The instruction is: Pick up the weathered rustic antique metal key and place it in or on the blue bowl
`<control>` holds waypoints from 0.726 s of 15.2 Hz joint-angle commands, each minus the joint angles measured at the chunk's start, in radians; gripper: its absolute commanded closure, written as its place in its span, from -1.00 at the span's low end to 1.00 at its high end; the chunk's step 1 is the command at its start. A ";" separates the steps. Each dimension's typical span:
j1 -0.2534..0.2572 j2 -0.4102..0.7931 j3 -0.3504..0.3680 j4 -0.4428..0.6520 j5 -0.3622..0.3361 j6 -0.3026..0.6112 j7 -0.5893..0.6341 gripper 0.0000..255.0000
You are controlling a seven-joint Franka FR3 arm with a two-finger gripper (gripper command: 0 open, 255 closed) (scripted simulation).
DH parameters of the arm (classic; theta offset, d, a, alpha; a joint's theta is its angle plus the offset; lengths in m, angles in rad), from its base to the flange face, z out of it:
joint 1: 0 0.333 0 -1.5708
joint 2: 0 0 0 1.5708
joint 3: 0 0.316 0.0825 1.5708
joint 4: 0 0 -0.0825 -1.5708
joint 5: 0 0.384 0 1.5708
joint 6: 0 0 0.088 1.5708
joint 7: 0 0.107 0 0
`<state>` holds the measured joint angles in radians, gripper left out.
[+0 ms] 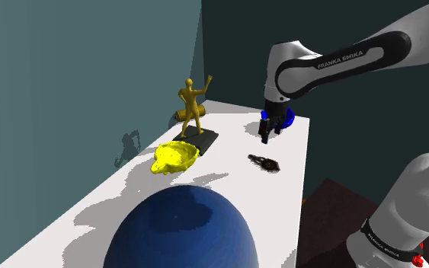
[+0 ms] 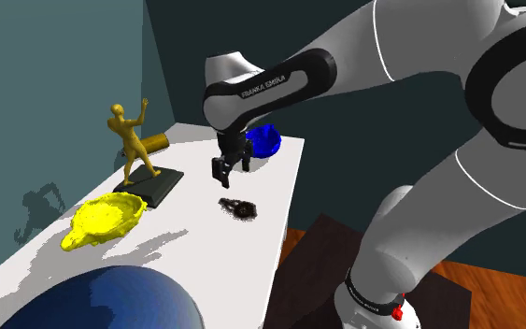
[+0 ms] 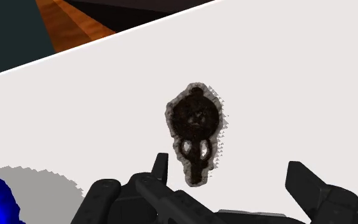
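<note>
Two fingers [image 3: 161, 167] apart, empty | arm [image 1: 319, 65] bent down over table [image 1: 228, 164] | key [image 3: 196, 127] lying below, untouched

A small, dark, mottled metal key [image 2: 238, 207] lies flat near the second exterior view's centre, apart from the bright blue bowl [image 2: 266, 140] above it.

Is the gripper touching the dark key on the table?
Apart. In the shoulder view, a strip of the white table shows between the gripper and the key.
</note>
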<state>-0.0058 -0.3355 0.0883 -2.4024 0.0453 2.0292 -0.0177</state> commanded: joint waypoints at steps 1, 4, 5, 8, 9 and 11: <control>-0.004 0.070 0.010 0.011 -0.014 0.059 0.020 -1.00; -0.010 0.184 0.021 0.047 -0.043 0.136 0.051 -1.00; -0.012 0.223 0.023 0.062 -0.055 0.159 0.063 -1.00; -0.016 0.341 0.027 0.114 -0.093 0.220 0.099 -1.00; -0.016 0.376 0.026 0.132 -0.105 0.236 0.110 -1.00; -0.016 0.392 0.025 0.121 -0.109 0.263 0.113 -1.00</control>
<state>-0.0215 0.0401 0.1133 -2.2807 -0.0582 2.2743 0.0903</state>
